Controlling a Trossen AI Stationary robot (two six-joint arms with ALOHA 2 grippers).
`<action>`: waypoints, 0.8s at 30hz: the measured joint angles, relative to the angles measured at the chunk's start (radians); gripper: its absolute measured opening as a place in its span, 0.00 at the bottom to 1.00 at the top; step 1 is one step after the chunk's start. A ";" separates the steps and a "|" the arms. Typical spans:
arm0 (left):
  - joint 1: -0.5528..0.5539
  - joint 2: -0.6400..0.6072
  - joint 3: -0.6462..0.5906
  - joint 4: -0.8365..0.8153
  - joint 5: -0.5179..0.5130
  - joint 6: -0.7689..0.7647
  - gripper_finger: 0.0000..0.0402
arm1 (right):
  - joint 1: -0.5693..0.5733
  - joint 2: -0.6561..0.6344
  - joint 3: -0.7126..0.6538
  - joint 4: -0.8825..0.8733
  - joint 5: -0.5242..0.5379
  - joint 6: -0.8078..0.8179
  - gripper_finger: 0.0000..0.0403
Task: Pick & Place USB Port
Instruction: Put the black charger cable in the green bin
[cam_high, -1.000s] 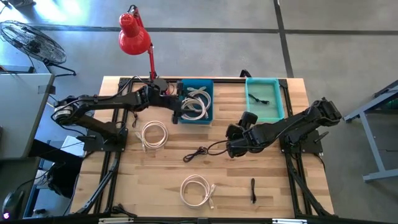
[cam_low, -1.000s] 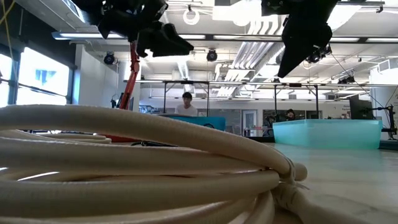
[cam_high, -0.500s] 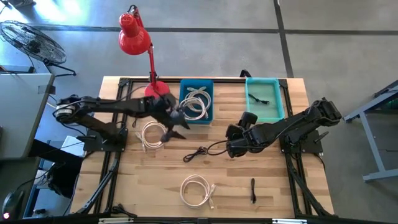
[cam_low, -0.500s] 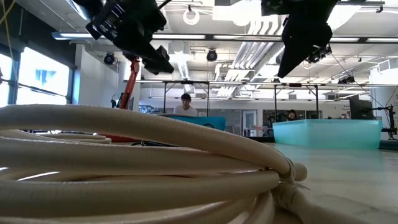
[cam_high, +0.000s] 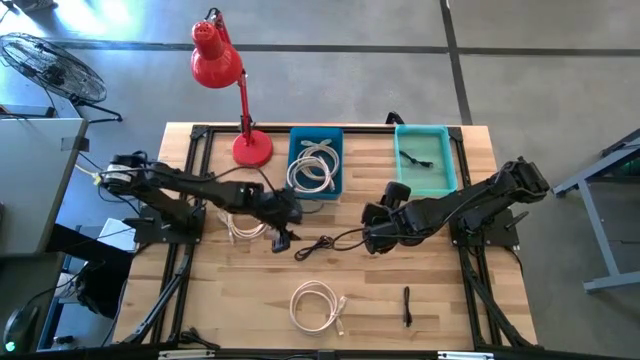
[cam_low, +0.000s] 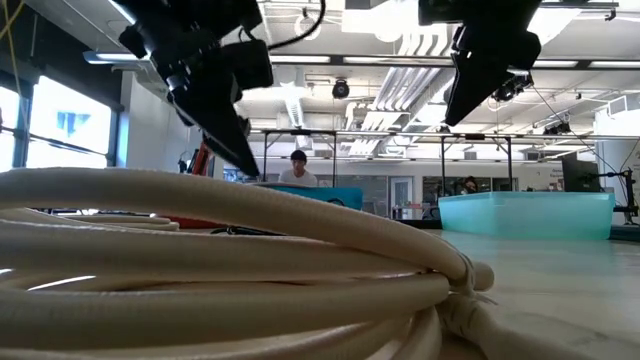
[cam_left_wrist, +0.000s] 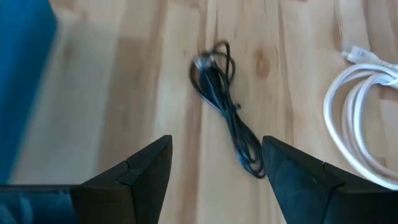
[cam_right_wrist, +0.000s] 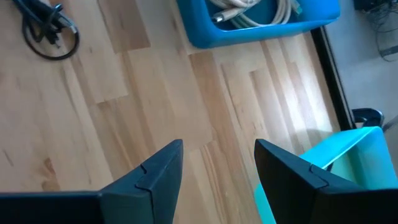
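The left gripper (cam_left_wrist: 214, 171), open and empty, hovers above the black cable (cam_left_wrist: 225, 118); next, lower and close.

**Even daylight overhead, blur up close**

Soft, even light is falling on the wooden table (cam_high: 250, 290), casting only faint shadows. In the low view, ceiling lamps (cam_low: 308, 25) are glaring and the near white cable coil (cam_low: 200, 270) is looming out of focus. The left wrist view is smearing slightly.
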 joint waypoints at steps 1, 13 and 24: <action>-0.008 0.015 0.000 0.002 0.000 -0.022 0.61 | 0.000 0.000 0.000 0.000 -0.007 -0.002 0.48; -0.040 0.162 0.000 0.133 0.082 -0.179 0.61 | 0.000 0.000 0.000 0.002 -0.071 -0.052 0.48; -0.039 0.274 0.003 0.208 0.113 -0.178 0.61 | 0.052 0.000 0.000 0.011 -0.087 -0.052 0.48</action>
